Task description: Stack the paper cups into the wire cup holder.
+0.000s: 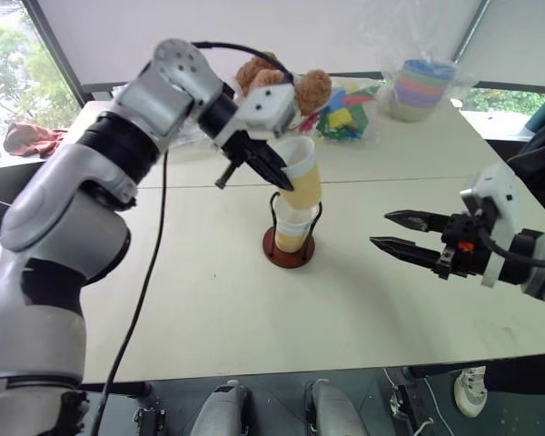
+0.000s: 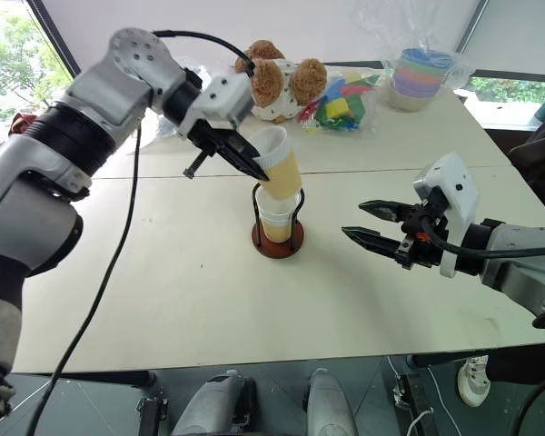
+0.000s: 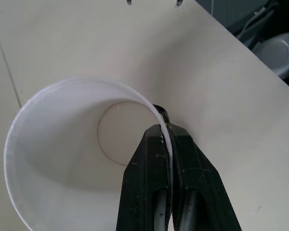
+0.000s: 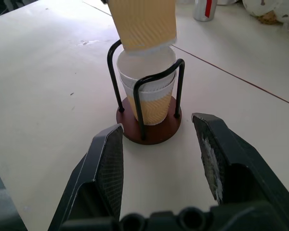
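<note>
Held cup: your left end effector (image 1: 271,170) has a paper cup (image 1: 302,184) clamped by the rim, tilted, its base just above the stand on the surface (image 1: 209,300).
Stand: the wire cup holder (image 4: 147,126) sits mid-surface on its dark red base; two nested cups (image 4: 147,91) already stand between its black loops.
Left wrist view: you look straight into the held cup's white inside (image 3: 77,159); the two fingers (image 3: 149,183) are pressed together with the rim wall pinched between them, one inside and one outside.
Right wrist view: you see the ribbed yellow base of the held cup touching or just above the rim of the top nested cup; which, you cannot tell from here.
Head views: these show you what the wrist views leave out, namely both arms together, with the held cup leaning over the stand.
Right end effector: your right end effector (image 2: 374,225) hovers beside the stand, well apart from it, fingers spread partway, gripping nothing.
Writing: no readable label on the cups or stand.
Background: a teddy bear (image 2: 277,80), coloured blocks (image 2: 341,107) and a wrapped stack of pastel cups (image 2: 420,77) lie at the far edge; a red and silver can (image 4: 203,9) stands a little nearer.
</note>
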Controlling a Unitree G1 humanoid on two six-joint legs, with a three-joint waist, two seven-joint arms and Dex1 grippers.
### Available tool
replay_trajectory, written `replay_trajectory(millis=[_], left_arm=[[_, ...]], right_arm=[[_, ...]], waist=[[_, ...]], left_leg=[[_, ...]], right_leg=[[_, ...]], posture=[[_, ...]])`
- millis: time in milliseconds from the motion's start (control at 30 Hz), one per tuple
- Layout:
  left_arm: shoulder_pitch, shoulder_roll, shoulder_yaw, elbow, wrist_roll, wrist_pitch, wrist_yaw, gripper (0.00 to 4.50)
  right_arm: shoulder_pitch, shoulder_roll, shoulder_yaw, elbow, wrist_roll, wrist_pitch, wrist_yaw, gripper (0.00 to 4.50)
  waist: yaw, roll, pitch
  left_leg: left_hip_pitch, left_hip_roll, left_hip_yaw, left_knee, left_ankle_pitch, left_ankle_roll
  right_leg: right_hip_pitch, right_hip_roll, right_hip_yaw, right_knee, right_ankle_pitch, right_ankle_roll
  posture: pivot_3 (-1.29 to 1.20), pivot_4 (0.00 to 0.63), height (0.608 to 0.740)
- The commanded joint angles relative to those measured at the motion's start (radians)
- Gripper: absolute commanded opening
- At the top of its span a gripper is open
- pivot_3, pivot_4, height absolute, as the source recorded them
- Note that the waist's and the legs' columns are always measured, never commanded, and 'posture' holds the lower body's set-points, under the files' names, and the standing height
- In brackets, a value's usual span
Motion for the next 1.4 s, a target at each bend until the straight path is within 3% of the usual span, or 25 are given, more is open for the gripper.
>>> replay_trajectory(millis=[33,333,400,600,700,833,1067,1133,1233,1400], left_arm=[[-0.054,-0.009,-0.035,0.043,0.008,-0.069,-0.003,0.07],[-0.078,-0.033,-0.12,0.072,0.006,-0.12,-0.003,0.07],[-0.084,-0.039,-0.137,0.078,0.009,-0.126,-0.003,0.9],[-0.094,-0.068,-0.106,0.14,0.028,-0.142,-0.003,4.04],[-0.109,-0.094,0.014,0.211,0.032,-0.106,-0.003,4.04],[-0.11,-0.077,0.317,0.318,0.025,-0.008,0.017,4.04],[0.008,0.033,0.645,0.167,0.039,0.314,0.063,4.04],[0.152,0.079,0.732,0.002,0.02,0.426,0.182,4.04],[0.519,0.132,0.85,-0.382,0.024,0.532,0.432,4.04],[1.03,0.039,1.016,-0.831,0.088,0.53,0.854,4.04]], right_arm=[[0.015,0.0,-0.059,-0.036,0.036,0.0,-0.037,2.45],[0.03,0.006,-0.049,-0.031,0.064,-0.028,-0.097,2.45],[0.031,0.007,-0.04,-0.024,0.059,-0.037,-0.1,2.45],[0.038,0.011,-0.034,-0.02,0.061,-0.043,-0.111,2.45],[0.045,0.024,-0.028,-0.015,0.057,-0.05,-0.119,2.45],[0.039,0.045,0.01,0.041,0.017,-0.083,-0.116,2.45],[0.023,0.049,0.074,0.14,-0.056,-0.146,-0.074,2.45],[0.049,0.079,0.065,0.165,-0.078,-0.182,-0.075,2.45],[0.06,0.159,0.064,0.215,-0.123,-0.254,-0.11,2.45],[0.042,0.263,0.103,0.294,-0.227,-0.364,-0.16,2.45]], waist=[[0.001,0.0,0.0],[0.018,0.0,0.0],[0.019,0.0,0.0],[0.02,0.0,0.0],[0.019,0.0,0.0],[0.014,-0.001,0.0],[0.012,0.0,0.0],[0.011,0.002,-0.001],[0.007,0.004,-0.003],[0.014,0.002,-0.002]], left_leg=[[0.0,0.0,0.0,0.0,0.0,0.0],[0.0,0.0,0.0,0.0,0.0,0.0],[-0.001,0.0,0.0,0.0,0.0,0.0],[-0.001,0.0,0.0,0.001,0.0,0.0],[-0.001,0.0,0.0,0.001,0.0,0.0],[-0.001,0.0,0.0,0.001,0.0,0.001],[-0.001,0.0,0.001,0.0,0.0,0.001],[-0.001,0.0,0.0,0.0,0.0,0.001],[0.003,0.0,0.0,-0.001,0.0,0.001],[0.001,0.0,0.0,-0.001,0.002,-0.004]], right_leg=[[0.0,0.0,0.0,0.0,0.0,0.0],[0.0,0.0,0.0,-0.001,0.0,0.0],[0.0,0.0,0.0,-0.001,0.0,0.0],[0.0,0.0,0.0,-0.001,0.0,0.0],[0.0,0.0,0.0,-0.001,0.0,0.0],[0.0,0.0,0.0,-0.001,0.0,0.0],[-0.001,0.001,0.0,0.0,0.0,0.001],[-0.001,0.001,0.0,0.001,0.0,0.001],[0.002,0.0,0.0,0.001,0.0,0.001],[0.0,-0.001,0.003,0.003,0.0,0.001]], posture=[[0.0,0.15,0.74],[0.0,0.15,0.74],[0.0,0.15,0.74],[0.0,0.15,0.74],[0.0,0.15,0.74],[0.0,0.15,0.74],[0.0,0.15,0.74],[0.0,0.15,0.74],[0.0,0.15,0.74],[0.0,0.15,0.74]])
